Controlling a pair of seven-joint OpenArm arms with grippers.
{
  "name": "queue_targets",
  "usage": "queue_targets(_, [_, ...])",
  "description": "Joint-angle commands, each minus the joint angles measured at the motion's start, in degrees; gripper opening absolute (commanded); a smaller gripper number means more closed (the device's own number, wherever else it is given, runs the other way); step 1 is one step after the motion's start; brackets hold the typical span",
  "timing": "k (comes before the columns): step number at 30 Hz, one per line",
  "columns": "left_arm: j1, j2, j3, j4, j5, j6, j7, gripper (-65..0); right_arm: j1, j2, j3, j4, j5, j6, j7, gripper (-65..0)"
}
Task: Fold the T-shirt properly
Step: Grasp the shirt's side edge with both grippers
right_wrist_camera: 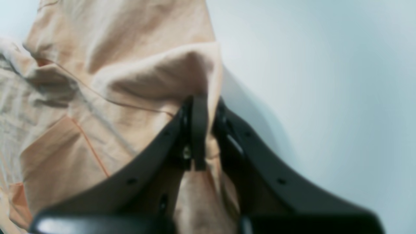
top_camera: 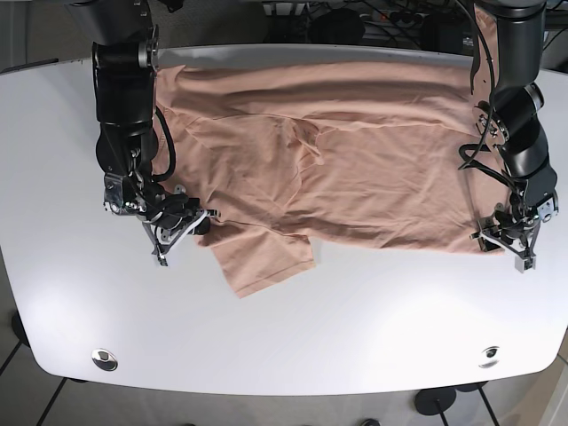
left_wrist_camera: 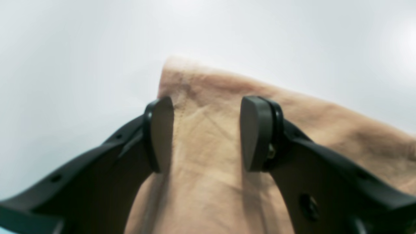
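Observation:
A peach T-shirt [top_camera: 337,169] lies spread and wrinkled across the white table [top_camera: 293,328], with a sleeve flap sticking out at the front left. My right gripper [right_wrist_camera: 208,130], on the left in the base view [top_camera: 182,226], is shut on a raised fold of the shirt's edge [right_wrist_camera: 182,71]. My left gripper [left_wrist_camera: 206,133], on the right in the base view [top_camera: 510,240], is open, its pads [left_wrist_camera: 255,133] straddling the shirt's corner [left_wrist_camera: 208,107] that lies flat on the table.
The table edge curves along the front, with two round metal fittings [top_camera: 105,358] near its front corners. Cables and dark equipment [top_camera: 355,13] sit behind the table's far edge.

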Motion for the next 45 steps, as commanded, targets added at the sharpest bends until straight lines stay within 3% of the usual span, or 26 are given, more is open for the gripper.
queue_targets(1, [-1.4,-1.5,0.0,0.6,-0.4,-0.1,-0.1,-33.8,1.3,-0.4,0.2,0.7,0.2,0.11,0.2,-62.5])
queue_targets(6, [-1.3,-5.2,0.0,0.4,-0.4,-0.2,-0.1,-33.8,1.3,-1.1,0.2,0.7,-0.2,0.11,0.2,-62.5])
queue_targets(12, [1.2,-5.9,1.1,0.1,-0.6,-1.1,-0.1,-33.5,0.9,-1.2,0.2,0.7,0.2,0.11,0.2,-62.5])
queue_targets(15, [1.4,-5.1,1.9,0.0,-0.7,-4.1,-0.1,-23.9,0.8,-1.2,0.2,0.8,0.1,0.11,0.2,-62.5])
queue_targets(17, [1.4,-3.5,2.0,0.0,-0.7,-3.5,0.0,-16.8,0.7,-1.2,0.2,0.8,0.2,0.11,0.2,-62.5])
queue_targets(25, [1.1,-0.4,1.9,0.5,-0.7,-3.8,0.2,-17.2,0.7,-1.2,0.2,0.9,0.2,0.11,0.2,-62.5])
queue_targets(28, [1.0,-0.3,1.5,0.5,-1.0,-7.9,0.2,-17.4,0.6,-1.2,0.2,0.9,0.2,0.11,0.2,-62.5])
queue_targets(30, [1.0,-0.6,0.0,0.6,-4.2,-9.3,0.2,-17.4,0.6,-1.2,0.2,0.9,0.2,0.11,0.2,-62.5])
queue_targets(34, [1.2,-1.6,0.0,0.6,-8.0,-9.4,2.2,-17.4,0.6,-1.2,0.2,0.9,0.2,0.2,0.2,-62.5])
queue_targets(45, [1.0,-0.1,1.5,0.3,-7.9,-8.9,2.4,-18.7,0.6,-1.2,0.3,0.9,0.2,0.46,1.0,-62.6])
